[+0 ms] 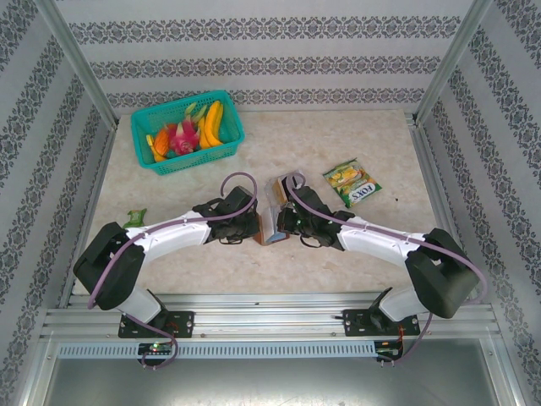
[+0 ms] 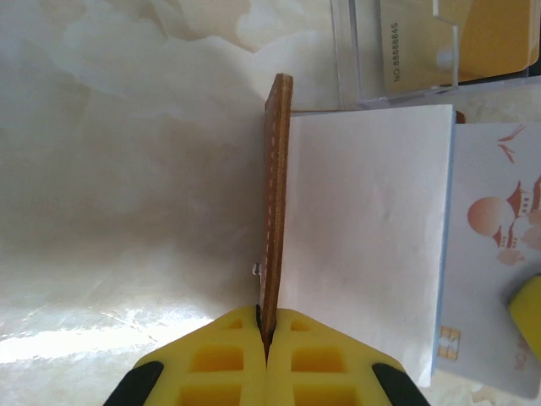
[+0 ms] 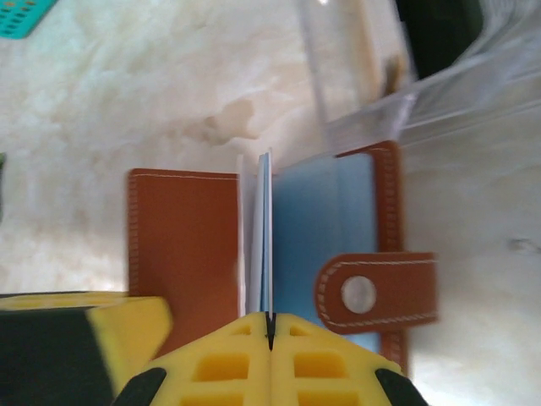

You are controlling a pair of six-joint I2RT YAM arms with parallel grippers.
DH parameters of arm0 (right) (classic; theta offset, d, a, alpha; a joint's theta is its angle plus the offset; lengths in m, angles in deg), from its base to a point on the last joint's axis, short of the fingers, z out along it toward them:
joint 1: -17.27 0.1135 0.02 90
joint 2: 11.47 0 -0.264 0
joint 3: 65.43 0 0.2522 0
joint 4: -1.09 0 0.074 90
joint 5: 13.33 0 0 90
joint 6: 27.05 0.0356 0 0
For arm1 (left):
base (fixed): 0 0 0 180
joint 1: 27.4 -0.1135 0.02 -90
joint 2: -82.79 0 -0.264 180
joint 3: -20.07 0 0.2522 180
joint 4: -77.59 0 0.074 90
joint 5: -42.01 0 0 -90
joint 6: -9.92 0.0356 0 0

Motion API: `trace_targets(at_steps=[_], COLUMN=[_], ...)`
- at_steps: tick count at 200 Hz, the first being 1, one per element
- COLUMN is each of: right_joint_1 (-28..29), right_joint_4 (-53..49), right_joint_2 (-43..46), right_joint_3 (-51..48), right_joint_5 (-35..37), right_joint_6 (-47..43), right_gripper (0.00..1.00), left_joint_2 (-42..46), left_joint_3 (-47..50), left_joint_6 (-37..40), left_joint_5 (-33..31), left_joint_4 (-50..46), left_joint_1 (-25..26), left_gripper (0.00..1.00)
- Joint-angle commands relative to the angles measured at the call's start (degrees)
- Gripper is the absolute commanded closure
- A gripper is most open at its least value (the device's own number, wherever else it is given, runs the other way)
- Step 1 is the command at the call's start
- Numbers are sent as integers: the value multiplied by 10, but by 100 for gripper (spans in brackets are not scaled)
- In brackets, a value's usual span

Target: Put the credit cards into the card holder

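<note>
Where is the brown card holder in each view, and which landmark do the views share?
Top external: card holder near the centre.
Left wrist: card holder at centre, edge-on, gripped by the left pincer.
Right wrist: card holder at centre, opened, blue inside.
Landmark: clear plastic box, beyond it in both wrist views.

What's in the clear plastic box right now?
An orange-yellow card sits in the clear plastic box; anything behind it is covered.
</note>
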Motion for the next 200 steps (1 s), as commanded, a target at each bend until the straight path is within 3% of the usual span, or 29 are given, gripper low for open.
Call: trace_targets(at_steps=[1,32,60,89,105,116,146,172,200], right_joint_1=[5,8,10,11,11,11,10,9,8], right_joint_4=[38,68,57,46,41,36,30,29,24], right_joint_2=[-15,-48,-80,-105,-110,-111,-111,-105,-101], right_joint_3=[5,6,22,25,25,25,28,27,30], right_joint_5=[-40,-61,-62,-54,-51,-45,-46,-43,-39], right_joint_6=[-13,-2,-2,7,9,11,11,13,14], right_gripper=[100,100,100,100,100,100,100,100,100], left_joint_2=[-1,11,20,42,61,79,124,110,37], left_joint_3=[24,73,89,101,105,108,105,92,62], left_joint_6=[-20,-42,-41,-39,-39,-39,-22,-4,1], left_joint_5=[37,85,92,70,39,14,-19,23,72], left_joint_4=[46,123,127,109,79,57,34,76,108], left_joint_1=[-18,-52,-64,-66,-66,-66,-66,-66,-66], left_gripper=[100,98,95,79,75,63,63,70,75])
